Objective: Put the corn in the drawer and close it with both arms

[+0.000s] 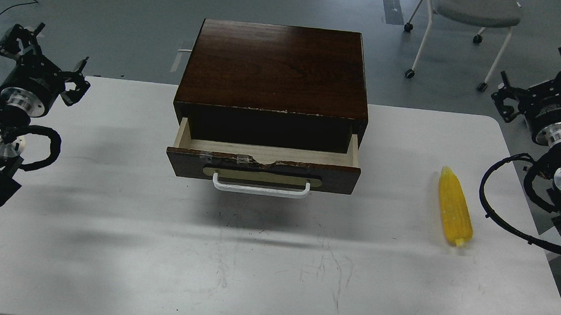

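The yellow corn (455,207) lies on the white table (103,243) at the right, pointed end away from me, well clear of the cabinet. The drawer (262,169) of the dark-brown cabinet (275,67) is pulled partly out, showing a strip of pale wood inside, a white bar handle (260,188) and a chipped, taped top edge. Nothing shows inside it. My left gripper (48,59) hovers at the table's far left edge, fingers spread and empty. Far right, beyond the corn, my right gripper (547,81) is also spread and empty.
A grey wheeled chair (467,12) stands on the floor behind the table at the right. Black cables (501,215) loop off my right arm near the table's right edge. Loose wires lie on the floor at the far left.
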